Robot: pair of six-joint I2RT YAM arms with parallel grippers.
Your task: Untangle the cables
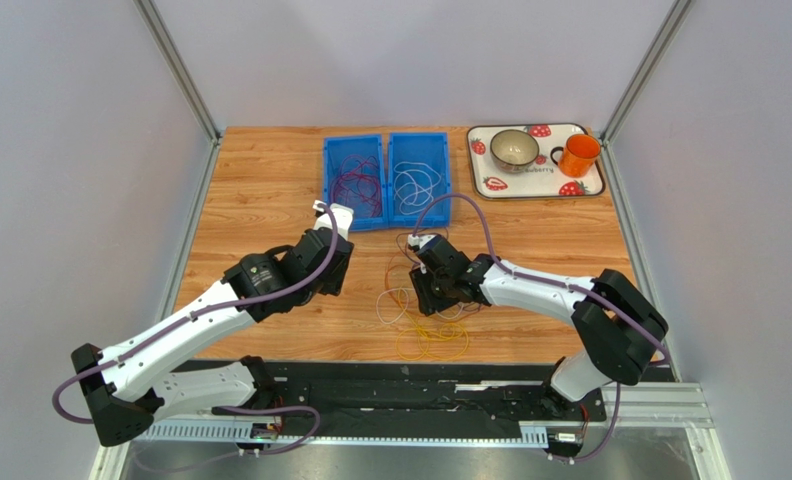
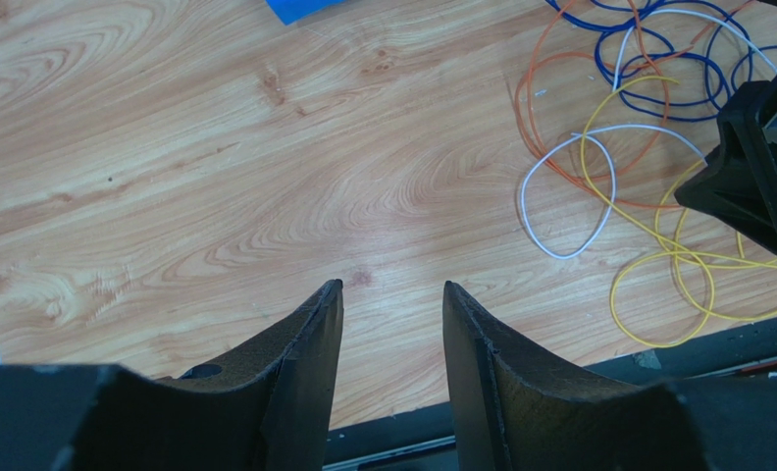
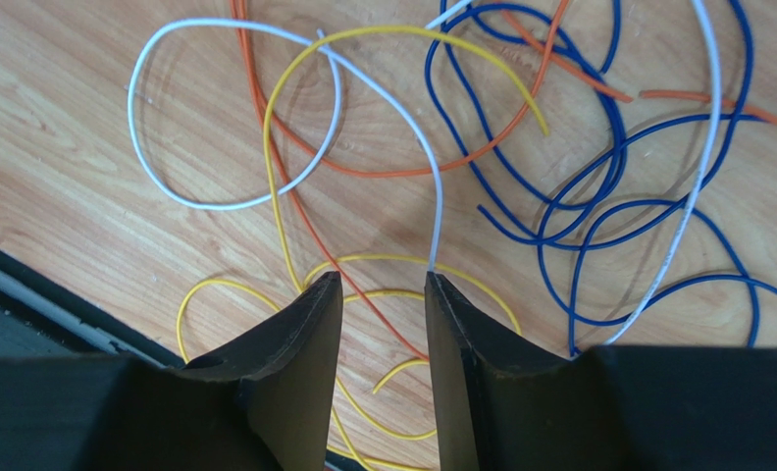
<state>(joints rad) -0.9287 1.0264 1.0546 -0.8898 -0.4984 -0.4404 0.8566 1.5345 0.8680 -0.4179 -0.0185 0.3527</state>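
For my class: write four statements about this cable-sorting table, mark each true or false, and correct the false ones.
1. The round orange mug stands on the strawberry-patterned tray. True.
2. The left tool grips a yellow cable. False: it is open over the bare wooden table, holding nothing.
3. Thin dark red cables lie in the left blue plastic bin. True.
4. Only yellow and white cables lie loose on the table. False: a thin blue cable and a thin orange cable loop there too.
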